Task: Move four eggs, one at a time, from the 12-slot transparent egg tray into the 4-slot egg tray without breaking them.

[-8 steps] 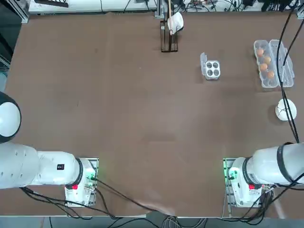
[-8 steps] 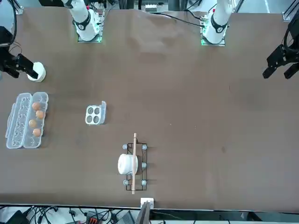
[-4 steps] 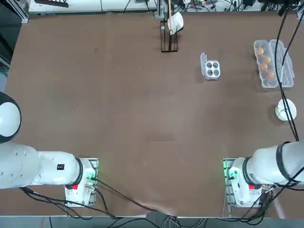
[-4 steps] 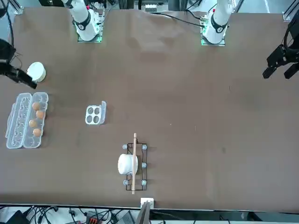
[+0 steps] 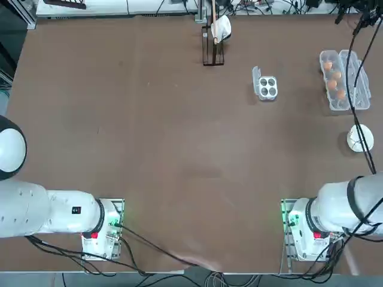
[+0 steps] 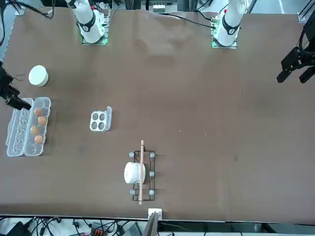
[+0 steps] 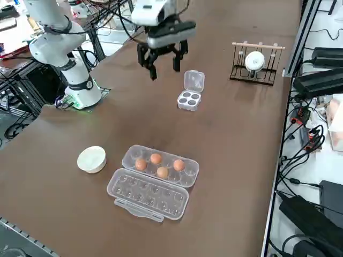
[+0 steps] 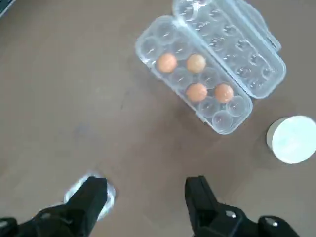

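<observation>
Your brown table [image 7: 236,139] shows four eggs [image 8: 196,91] clearly, while the spread, empty right gripper [image 7: 163,62] partly hides the small tray [image 8: 97,197].

A round white bowl [image 7: 91,159] sits upside down on the brown desk [image 7: 236,139], low and near the camera in the side view, well apart from the gripper [image 7: 164,67] that hangs high above the desk. From the wrist it shows beyond the gripper's fingertips, off to one side [image 8: 292,139]. A black wire rack [image 7: 254,72] with a wooden bar [image 7: 256,46] across its top holds a white cup [image 7: 254,60]; it stands far off to the gripper's side, near the desk edge [image 5: 213,36]
</observation>
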Tool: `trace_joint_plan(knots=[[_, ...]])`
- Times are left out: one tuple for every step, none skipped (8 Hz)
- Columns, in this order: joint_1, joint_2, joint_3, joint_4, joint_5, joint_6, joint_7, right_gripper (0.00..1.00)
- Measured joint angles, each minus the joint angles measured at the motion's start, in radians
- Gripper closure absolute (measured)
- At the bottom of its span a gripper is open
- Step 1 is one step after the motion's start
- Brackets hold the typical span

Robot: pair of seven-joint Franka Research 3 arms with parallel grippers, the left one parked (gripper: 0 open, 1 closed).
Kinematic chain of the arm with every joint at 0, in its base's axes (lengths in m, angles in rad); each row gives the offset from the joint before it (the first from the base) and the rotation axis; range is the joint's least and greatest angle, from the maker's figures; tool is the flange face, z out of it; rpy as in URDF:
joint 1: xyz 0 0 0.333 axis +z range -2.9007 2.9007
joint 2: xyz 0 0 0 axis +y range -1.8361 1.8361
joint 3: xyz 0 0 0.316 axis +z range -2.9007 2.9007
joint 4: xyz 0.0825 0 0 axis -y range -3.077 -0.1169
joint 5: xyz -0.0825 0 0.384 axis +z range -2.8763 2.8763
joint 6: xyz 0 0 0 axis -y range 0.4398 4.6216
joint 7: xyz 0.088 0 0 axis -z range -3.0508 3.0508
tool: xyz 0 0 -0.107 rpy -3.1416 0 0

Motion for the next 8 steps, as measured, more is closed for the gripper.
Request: trace_joint_plan(knots=[[-0.023,0.001,0.000,-0.051,0.000,0.067,0.090,0.03],[-0.045,0.002,0.000,-0.103,0.000,0.132,0.169,0.03],[-0.065,0.004,0.000,-0.153,0.000,0.186,0.234,0.06],[-0.086,0.013,0.000,-0.190,0.000,0.221,0.289,0.07],[-0.109,0.029,0.000,-0.210,0.000,0.236,0.323,0.07],[-0.133,0.051,-0.001,-0.215,0.000,0.248,0.345,0.10],[-0.153,0.076,-0.001,-0.218,0.000,0.268,0.361,0.10],[-0.165,0.105,-0.001,-0.219,0.000,0.298,0.372,0.11]])
